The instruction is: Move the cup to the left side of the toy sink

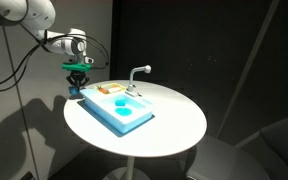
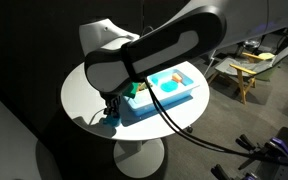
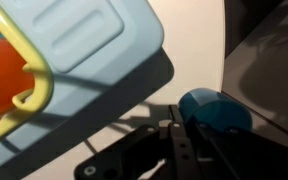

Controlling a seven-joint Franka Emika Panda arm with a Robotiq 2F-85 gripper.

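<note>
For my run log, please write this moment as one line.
pincer: shut on cup | cup: beside sink short end | sink: on white table | cup lifted or resting: unclear

The arm arches in a wide bend, its white and black links folding down to a wrist that points straight downward. The pincer hangs upright, low over the edge of the counter, its jaws drawn together on the cup. In the wrist view its dark fingers reach in from the bottom edge, with the cup sitting at their tips.
</note>
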